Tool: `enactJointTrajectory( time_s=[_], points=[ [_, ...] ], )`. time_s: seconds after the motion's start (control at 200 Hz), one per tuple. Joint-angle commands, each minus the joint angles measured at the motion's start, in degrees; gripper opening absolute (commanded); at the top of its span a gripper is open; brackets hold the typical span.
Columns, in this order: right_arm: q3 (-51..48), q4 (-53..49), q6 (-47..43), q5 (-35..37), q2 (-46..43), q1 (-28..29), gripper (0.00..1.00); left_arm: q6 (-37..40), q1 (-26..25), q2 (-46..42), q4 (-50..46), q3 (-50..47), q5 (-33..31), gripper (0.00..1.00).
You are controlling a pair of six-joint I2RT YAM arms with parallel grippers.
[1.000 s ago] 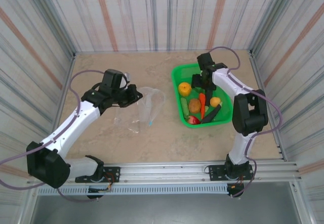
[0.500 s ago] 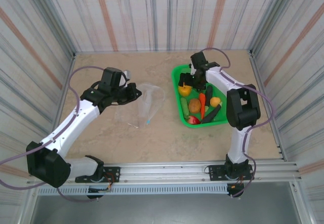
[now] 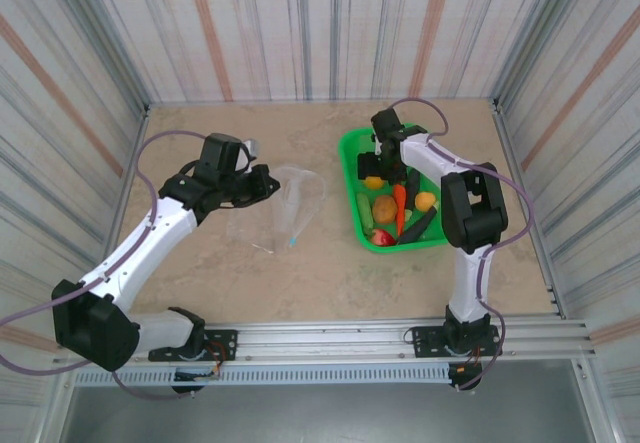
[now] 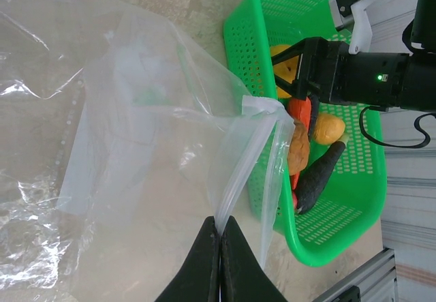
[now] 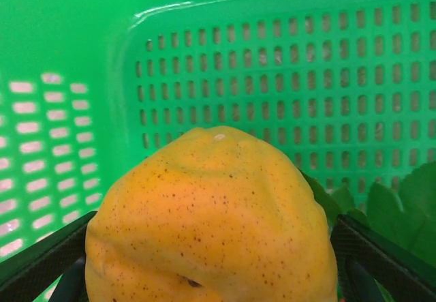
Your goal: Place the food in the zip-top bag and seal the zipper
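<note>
From above: the left hand (image 3: 262, 185) is out over the bench (image 3: 300, 273), pinched narrow on the near edge of the zip-top bag (image 3: 297, 201). The bag lies crumpled and clear, just left of the green basket (image 3: 349, 147). The right hand (image 3: 386, 168) reaches down into the basket's far end, right over the orange (image 3: 373, 182). Nearer in the basket lie the potato (image 3: 385, 209), carrot (image 3: 400, 201), cucumber (image 3: 366, 211), small yellow-orange fruit (image 3: 426, 201), eggplant (image 3: 421, 225) and red fruit (image 3: 381, 237).

On the left wrist camera, the left hand (image 4: 220, 223) has its two fingers clamped together on the bag's (image 4: 136, 145) mouth edge. The pale zipper (image 4: 238, 174) curves up and away from them, and the mouth gapes toward the basket (image 4: 344, 203). Beyond it the right hand (image 4: 291, 60) straddles the orange (image 4: 280, 52), with the potato (image 4: 298, 148) and eggplant (image 4: 319, 176) alongside.

On the right wrist camera, the orange (image 5: 211, 213) sits huge between the black fingers (image 5: 41, 261), which do not yet grip it. The perforated basket wall (image 5: 272, 77) stands behind it. Whether the orange is lifted off the basket floor, I cannot tell.
</note>
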Motion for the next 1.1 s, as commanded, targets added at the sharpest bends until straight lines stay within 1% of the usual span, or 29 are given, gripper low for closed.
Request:
enactJointTrajectory(
  time_s=[0.0,0.075,0.17,0.296,0.401,0.481,0.591,0.751,0.817,0.952,1.097],
  points=[
    [0.8,-1.6,-1.2,2.8,0.4,0.4,0.82,1.7,0.3,0.1,-1.9,1.3,-0.4,0.00],
    [0.7,-1.2,-0.5,2.8,-0.7,0.5,0.73,1.8,0.3,0.6,-2.4,2.0,-0.3,0.00],
    [-0.4,0.4,0.0,3.0,-4.0,0.5,0.67,2.4,0.3,1.1,-3.5,3.6,-0.4,0.00],
    [-1.3,1.5,0.8,3.0,-9.1,0.4,0.65,2.6,0.3,1.1,-4.4,5.0,-0.9,0.00],
    [-2.9,2.9,1.7,2.3,-15.0,0.6,0.66,2.2,0.3,1.2,-4.3,6.0,-0.2,0.00],
    [-4.7,5.0,2.9,-1.3,-19.7,0.5,0.66,2.1,0.3,1.4,-4.3,7.0,0.3,0.00],
    [-4.5,4.9,3.4,-6.6,-24.2,1.3,0.66,2.2,0.3,1.4,-4.1,7.7,0.8,0.00],
    [-8.0,10.9,6.4,-18.9,-31.2,5.4,0.65,1.8,0.7,2.0,-4.0,9.1,1.7,0.00],
    [-8.9,13.2,7.8,-22.4,-32.9,7.7,0.65,1.5,0.7,2.2,-4.0,9.7,2.2,0.00],
    [-9.3,16.8,11.2,-25.4,-32.9,13.0,0.65,1.1,1.0,2.2,-3.6,10.6,3.6,0.00],
    [-10.0,21.7,15.2,-28.2,-30.2,15.5,0.65,0.7,1.5,2.3,-3.6,11.9,5.8,0.00]
  ],
)
